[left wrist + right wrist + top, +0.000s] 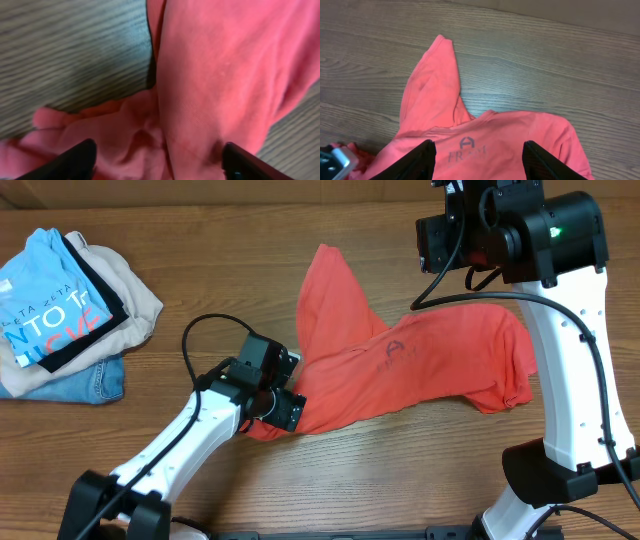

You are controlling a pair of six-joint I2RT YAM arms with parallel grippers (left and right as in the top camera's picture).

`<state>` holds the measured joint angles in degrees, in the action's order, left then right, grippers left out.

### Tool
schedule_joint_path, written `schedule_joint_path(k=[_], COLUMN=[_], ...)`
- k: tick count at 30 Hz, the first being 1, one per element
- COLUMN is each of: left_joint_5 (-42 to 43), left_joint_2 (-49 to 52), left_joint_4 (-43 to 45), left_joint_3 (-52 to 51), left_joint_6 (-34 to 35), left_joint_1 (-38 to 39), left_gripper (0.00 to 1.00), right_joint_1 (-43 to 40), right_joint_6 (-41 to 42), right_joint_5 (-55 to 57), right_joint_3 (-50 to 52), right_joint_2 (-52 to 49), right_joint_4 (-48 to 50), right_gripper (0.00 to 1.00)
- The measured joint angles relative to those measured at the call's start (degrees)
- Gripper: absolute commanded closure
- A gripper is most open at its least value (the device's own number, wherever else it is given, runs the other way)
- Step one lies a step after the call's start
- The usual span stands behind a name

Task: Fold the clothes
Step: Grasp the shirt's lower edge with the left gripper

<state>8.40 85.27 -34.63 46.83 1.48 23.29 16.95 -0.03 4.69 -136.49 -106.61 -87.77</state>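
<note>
1. Progress: folding has barely begun, by my reading. The coral T-shirt (420,365) is rumpled and twisted on the wooden table (200,240), well to the right of the pile of other clothes (70,310). No neat fold or squared edge shows.
2. What is left: spreading it flat, bringing in the sleeves and folding the body all look undone.
3. Left gripper (160,162): it sits low at the shirt's bunched end, the end nearest the pile. Its jaws are spread on either side of a wad of cloth, and no pinch on the cloth shows.
4. Right gripper (479,160): it hangs above the shirt's middle, farther from the pile, with jaws apart and nothing between them.
5. Long axis: the body runs as a band across the table, from the bunched end away from the pile to a rounded far end.
6. Pointing: one sleeve (330,275) juts off toward the table's back edge. The chest lettering (395,352) faces up. Which end is the hem I cannot tell.
</note>
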Motion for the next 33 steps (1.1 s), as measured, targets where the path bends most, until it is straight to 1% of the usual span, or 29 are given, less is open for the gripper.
schedule_joint_path(k=[6, 10, 12, 15, 16, 23, 25, 30, 33], left_joint_5=[0.2, 0.4, 0.4, 0.4, 0.3, 0.5, 1.3, 3.0, 3.4], left_joint_2=[3.2, 3.2, 3.2, 3.2, 3.2, 3.2, 3.2, 3.2, 3.2], left_joint_4=[0.5, 1.9, 3.0, 4.1, 4.5, 4.3, 3.6, 1.4, 0.8], left_joint_3=[0.0, 0.0, 0.0, 0.1, 0.1, 1.3, 1.3, 1.3, 1.3], left_joint_6=[0.0, 0.0, 0.0, 0.0, 0.0, 0.2, 0.2, 0.1, 0.1], left_joint_1=[1.7, 2.3, 2.2, 2.3, 2.3, 2.3, 2.3, 2.3, 2.3], left_gripper=[0.27, 0.27, 0.25, 0.25, 0.26, 0.55, 0.57, 0.55, 0.58], right_joint_1=[0.0, 0.0, 0.0, 0.0, 0.0, 0.0, 0.0, 0.0, 0.0], right_joint_6=[0.0, 0.0, 0.0, 0.0, 0.0, 0.0, 0.0, 0.0, 0.0], right_joint_5=[0.0, 0.0, 0.0, 0.0, 0.0, 0.0, 0.0, 0.0, 0.0], right_joint_3=[0.0, 0.0, 0.0, 0.0, 0.0, 0.0, 0.0, 0.0, 0.0], right_joint_2=[0.0, 0.0, 0.0, 0.0, 0.0, 0.0, 0.0, 0.0, 0.0], right_joint_4=[0.0, 0.0, -0.1, -0.1, -0.1, -0.1, -0.1, -0.1, -0.1], right_gripper=[0.40, 0.41, 0.41, 0.41, 0.40, 0.40, 0.40, 0.40, 0.40])
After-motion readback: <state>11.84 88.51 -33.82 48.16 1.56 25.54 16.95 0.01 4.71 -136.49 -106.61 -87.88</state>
